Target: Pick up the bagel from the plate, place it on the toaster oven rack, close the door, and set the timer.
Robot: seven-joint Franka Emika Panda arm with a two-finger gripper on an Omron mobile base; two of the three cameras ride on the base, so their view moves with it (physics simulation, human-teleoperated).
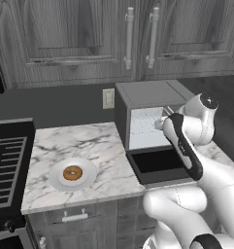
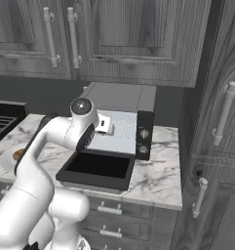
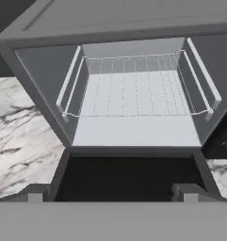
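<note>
The bagel (image 1: 73, 172) lies in the middle of the white plate (image 1: 54, 179) on the marble counter, left of the toaster oven (image 1: 147, 92). The oven's door (image 1: 159, 166) hangs open, flat toward me, with its black window up. Inside, the pale rack (image 3: 136, 92) sits level and bare. My gripper (image 3: 112, 196) hovers over the open door, facing straight into the oven, far right of the plate. It is open with nothing between the fingertips (image 3: 35, 195). In the right base view my arm hides most of the plate, and a sliver of the bagel (image 2: 17, 155) peeks out.
Two knobs (image 2: 144, 134) sit on the oven's dark right panel. Black stove grates (image 1: 7, 165) border the counter on the left. Grey wall cabinets (image 1: 128, 39) hang above, a tall cabinet (image 2: 221, 146) stands right of the oven, and a wall outlet (image 1: 108, 98) is behind.
</note>
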